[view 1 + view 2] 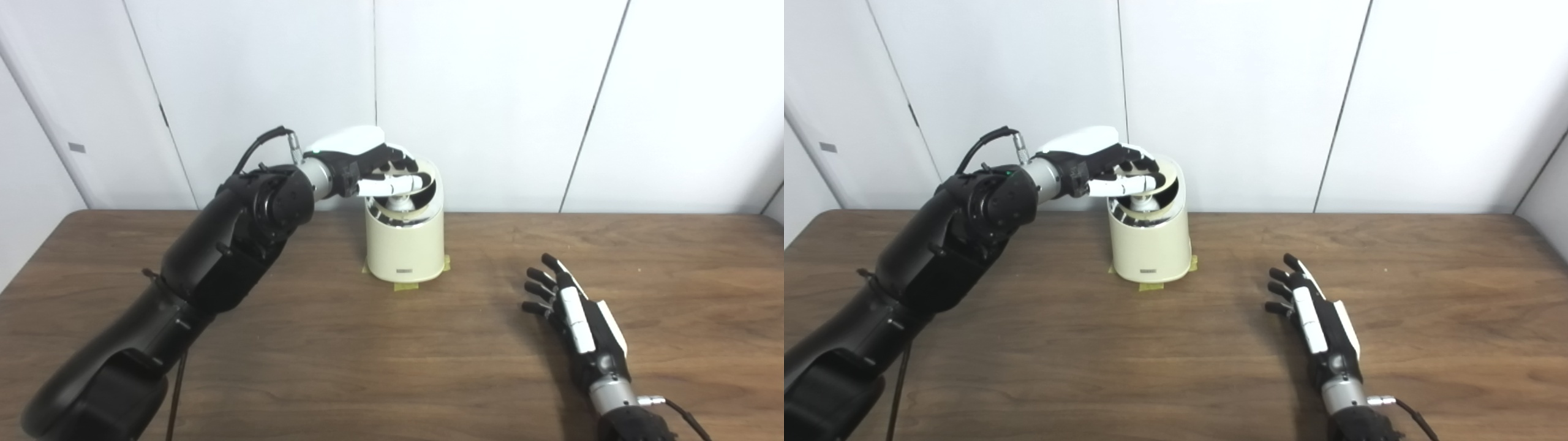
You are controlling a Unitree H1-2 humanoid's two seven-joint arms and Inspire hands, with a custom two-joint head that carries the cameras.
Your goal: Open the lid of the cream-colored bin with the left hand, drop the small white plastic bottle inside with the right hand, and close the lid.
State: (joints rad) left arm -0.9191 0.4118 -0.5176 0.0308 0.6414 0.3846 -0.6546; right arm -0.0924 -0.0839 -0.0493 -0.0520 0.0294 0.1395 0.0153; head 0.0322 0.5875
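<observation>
In the left eye view, a cream-colored bin (pixel 405 242) stands at frame centre on a wooden table (pixel 318 361), its lid (pixel 427 180) tilted up under the left hand (pixel 367 164), whose fingers curl over the rim. In the right eye view, the right hand (pixel 1315 318) lies at lower right, fingers spread and empty, well apart from the bin; inside the bin's mouth a small white bottle (pixel 1141 203) shows.

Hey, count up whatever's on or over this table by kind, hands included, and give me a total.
Cream-colored bin: 1
Small white bottle, visible inside the bin's open top: 1
Robot hands, left hand at the bin's raised lid, right hand open above the table: 2
Total: 4
</observation>
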